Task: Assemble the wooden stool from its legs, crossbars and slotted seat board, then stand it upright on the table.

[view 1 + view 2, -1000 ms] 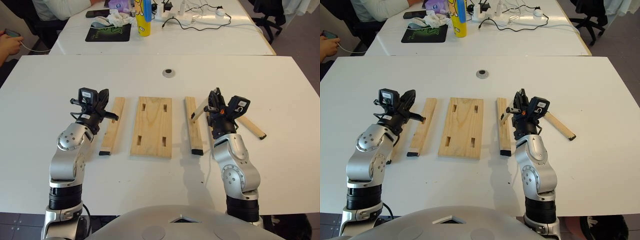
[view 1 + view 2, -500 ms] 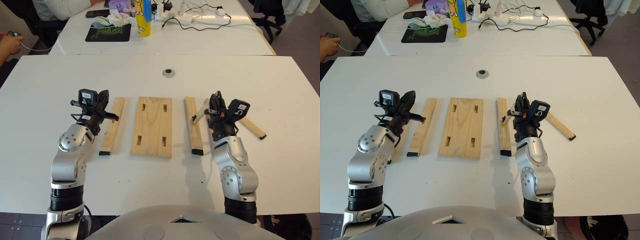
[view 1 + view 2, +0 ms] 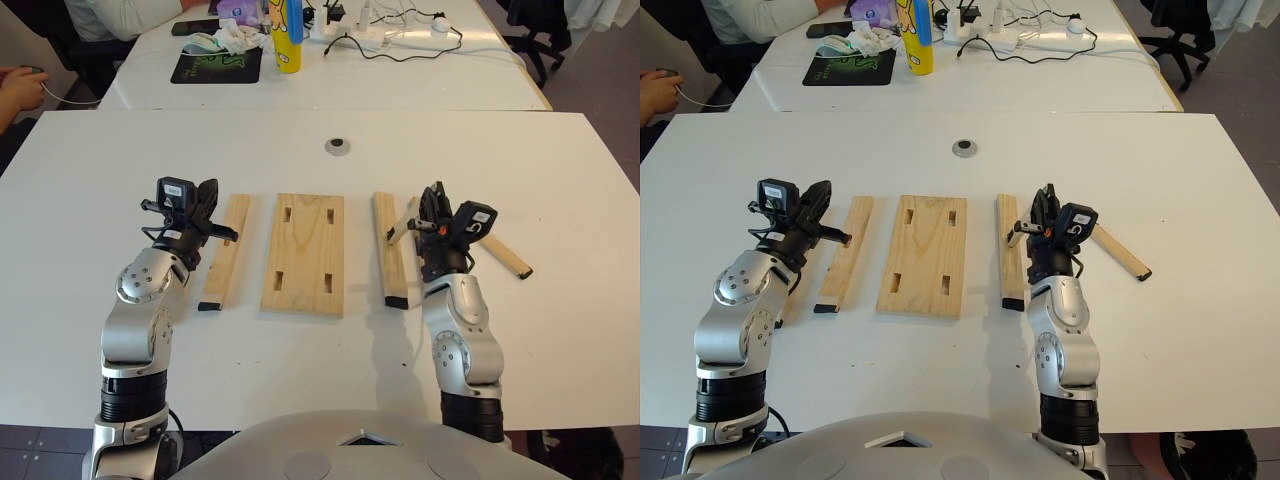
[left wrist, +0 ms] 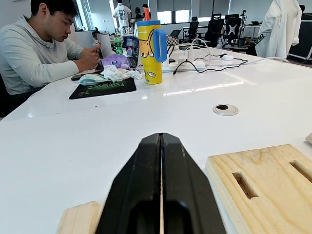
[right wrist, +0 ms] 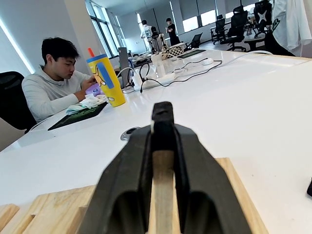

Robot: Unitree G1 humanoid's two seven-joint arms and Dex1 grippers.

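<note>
The slotted seat board [image 3: 303,253] lies flat in the middle of the white table [image 3: 300,360]. One long wooden plank [image 3: 225,250] lies to its left and another [image 3: 389,248] to its right. My left gripper [image 3: 208,195] hovers just left of the left plank, its fingers [image 4: 146,195] pressed together on nothing. Just right of the right plank, my right gripper [image 3: 430,200] is shut on a thin wooden stick [image 5: 163,195] with a black tip. That stick [image 3: 398,228] slants down toward the right plank. A second stick [image 3: 505,255] lies on the table further right.
A round cable grommet [image 3: 339,146] sits in the table behind the seat board. The desk beyond holds a yellow cup [image 3: 287,35], a black mouse mat [image 3: 215,65] and a power strip with cables [image 3: 400,30]. Bare table lies in front of the parts.
My right arm has drawn slightly inward and the stick in its gripper stands a little steeper. The right plank has shifted slightly. My left arm has not moved.
</note>
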